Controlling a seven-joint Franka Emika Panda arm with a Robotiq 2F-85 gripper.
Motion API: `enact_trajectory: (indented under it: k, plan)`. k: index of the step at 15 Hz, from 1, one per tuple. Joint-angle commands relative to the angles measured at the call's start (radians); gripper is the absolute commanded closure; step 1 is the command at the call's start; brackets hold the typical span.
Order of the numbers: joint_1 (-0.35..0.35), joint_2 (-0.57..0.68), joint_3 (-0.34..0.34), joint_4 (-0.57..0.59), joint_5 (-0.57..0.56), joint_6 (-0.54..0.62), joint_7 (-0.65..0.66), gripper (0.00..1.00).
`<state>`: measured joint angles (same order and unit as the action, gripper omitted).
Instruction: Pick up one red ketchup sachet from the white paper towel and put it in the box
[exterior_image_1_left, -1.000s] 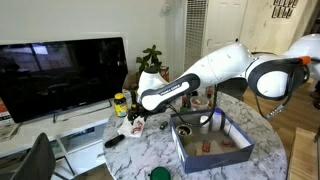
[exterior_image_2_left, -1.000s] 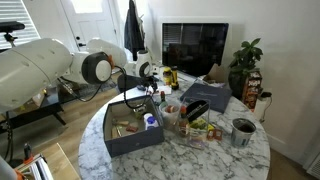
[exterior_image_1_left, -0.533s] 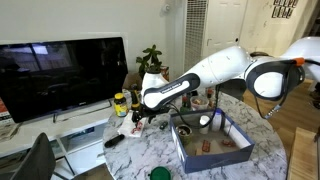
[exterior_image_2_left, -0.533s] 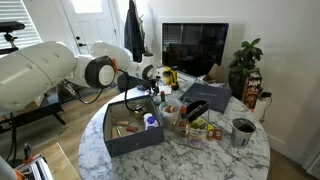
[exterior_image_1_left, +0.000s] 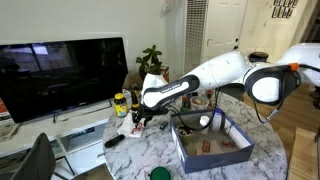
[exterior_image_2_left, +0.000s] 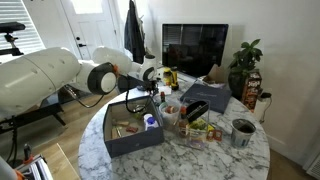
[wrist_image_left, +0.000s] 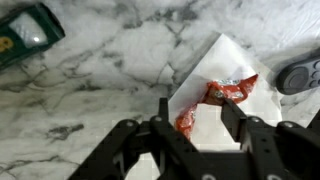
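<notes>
Where the white paper towel (wrist_image_left: 215, 60) lies on the marble bench (wrist_image_left: 100, 70): red ketchup sachets (wrist_image_left: 226, 91), bunched together; tool (wrist_image_left: 196, 110) over them, jaws wide, holding nothing.

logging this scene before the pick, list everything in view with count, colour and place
marble table: one, white with grey veins, under everything
white paper towel: one, white, on the table below the pincer
red ketchup sachets: at least two, red, on the towel
box: one, grey-blue walls and brown floor, on the table
bottle: one, yellow label, at the table edge nearest the tv
tv: one, black, behind the table
plant: one, green, beside the tv
metal cup: one, silver-grey, on the table
arm: one, white, reaching over the table
pincer: one, black, open, over the sachets
</notes>
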<state>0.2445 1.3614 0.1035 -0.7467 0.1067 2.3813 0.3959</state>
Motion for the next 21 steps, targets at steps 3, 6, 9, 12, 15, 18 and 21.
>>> enact_trajectory:
  k: [3, 6, 9, 12, 15, 18, 21]
  plan:
    - [-0.014, 0.047, 0.02, 0.08, 0.008, 0.007, -0.024, 0.4]
    - [-0.014, 0.054, 0.014, 0.089, 0.003, 0.003, -0.021, 0.54]
    - [-0.013, 0.058, 0.011, 0.088, -0.001, -0.006, -0.022, 0.55]
    - [-0.012, 0.062, 0.009, 0.09, -0.003, -0.004, -0.022, 0.72]
    - [-0.011, 0.055, 0.004, 0.088, -0.006, -0.005, -0.017, 0.9]
    - [-0.01, 0.041, -0.001, 0.084, -0.009, -0.016, -0.012, 1.0]
    - [-0.008, 0.029, -0.01, 0.087, -0.012, -0.029, 0.002, 1.0]
